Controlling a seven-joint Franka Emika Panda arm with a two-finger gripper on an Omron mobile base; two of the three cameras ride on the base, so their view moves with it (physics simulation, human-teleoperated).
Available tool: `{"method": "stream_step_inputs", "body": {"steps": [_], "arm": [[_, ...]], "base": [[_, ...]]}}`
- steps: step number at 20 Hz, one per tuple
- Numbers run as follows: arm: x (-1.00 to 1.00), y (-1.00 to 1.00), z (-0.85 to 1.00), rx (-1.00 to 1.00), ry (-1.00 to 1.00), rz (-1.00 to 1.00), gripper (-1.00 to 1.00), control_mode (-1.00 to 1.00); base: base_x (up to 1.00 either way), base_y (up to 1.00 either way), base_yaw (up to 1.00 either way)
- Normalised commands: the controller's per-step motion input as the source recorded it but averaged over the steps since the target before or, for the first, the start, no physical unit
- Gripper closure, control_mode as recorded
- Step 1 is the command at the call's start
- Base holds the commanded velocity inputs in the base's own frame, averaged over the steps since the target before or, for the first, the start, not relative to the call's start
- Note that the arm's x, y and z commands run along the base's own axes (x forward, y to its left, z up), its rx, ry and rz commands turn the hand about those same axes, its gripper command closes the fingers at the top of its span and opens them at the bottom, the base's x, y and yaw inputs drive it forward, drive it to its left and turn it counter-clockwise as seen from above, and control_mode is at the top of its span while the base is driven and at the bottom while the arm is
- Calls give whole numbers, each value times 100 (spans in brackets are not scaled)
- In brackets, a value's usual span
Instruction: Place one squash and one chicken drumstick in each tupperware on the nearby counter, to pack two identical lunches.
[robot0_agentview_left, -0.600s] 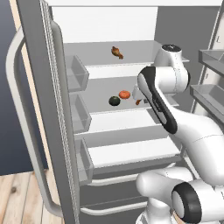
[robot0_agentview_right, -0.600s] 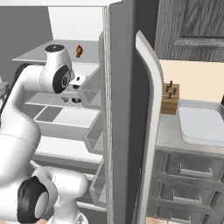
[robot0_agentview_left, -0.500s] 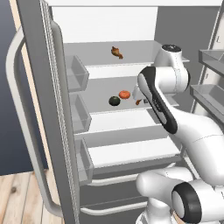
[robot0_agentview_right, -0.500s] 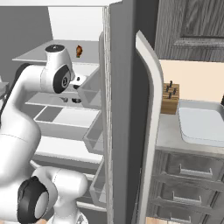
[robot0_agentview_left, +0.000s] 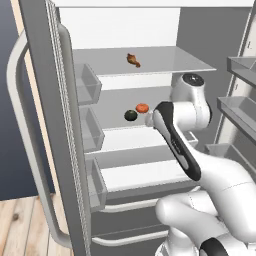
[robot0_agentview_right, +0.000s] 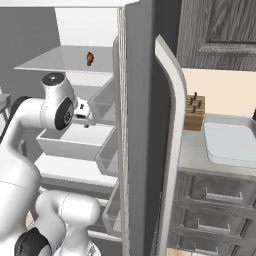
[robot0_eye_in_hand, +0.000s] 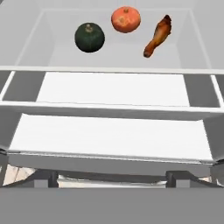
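Two squashes (robot0_eye_in_hand: 89, 37) (robot0_eye_in_hand: 126, 19), two drumsticks (robot0_eye_in_hand: 158, 36) (robot0_agentview_left: 133, 60)

A dark green squash (robot0_eye_in_hand: 89, 37), an orange-red squash (robot0_eye_in_hand: 126, 19) and a chicken drumstick (robot0_eye_in_hand: 158, 36) lie apart, apparently on one shelf (robot0_eye_in_hand: 118, 57).

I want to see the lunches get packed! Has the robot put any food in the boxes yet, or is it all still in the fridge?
Nothing is packed yet. The fridge door is open, and that looks like the one finished step. The gripper is open and empty, facing the shelf with the dark green squash, the orange-red squash and a chicken drumstick. The other drumstick lies on the top shelf. All four must still go to the white tupperware and a second container.
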Motion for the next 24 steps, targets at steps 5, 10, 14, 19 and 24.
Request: {"method": "stream_step_inputs", "body": {"steps": [5,10,14,19,24], "arm": [[0,26,-11,10,-15,0,-100,-100],[10,12,0,4,-6,0,-100,-100],[53,3,0,0,0,0,-100,-100],[70,16,1,-1,1,0,-100,-100],[65,29,0,-1,7,0,-100,-100]], "base": [[0,0,0],[0,0,0],[0,0,0],[0,0,0],[0,0,0]]}}
